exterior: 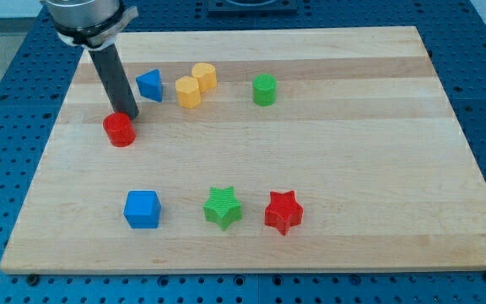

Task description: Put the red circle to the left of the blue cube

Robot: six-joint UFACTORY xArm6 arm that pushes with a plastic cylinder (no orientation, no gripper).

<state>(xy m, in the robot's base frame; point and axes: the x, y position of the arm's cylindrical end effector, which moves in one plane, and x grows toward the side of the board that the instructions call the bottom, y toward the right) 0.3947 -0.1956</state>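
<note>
Camera view is showing you the bench (327, 245) with the blue cube (142, 209) sitting nearest the view's bottom, a green star (223, 207) and a red star (283, 211) lying to its right. Farther up, the red circle (120, 129) is resting well apart from the cube, and my tip (125, 114) is touching its upper right edge. You are working with a bare rod, so no fingers are present to spread or close. Push down and slightly left, keeping the tip centred behind the circle so it is not slipping sideways, and stop beside the cube's left face. Beyond, a blue triangle (149, 85), two yellow blocks (194, 84) and a green cylinder (264, 89) are sitting. No writing is showing.
</note>
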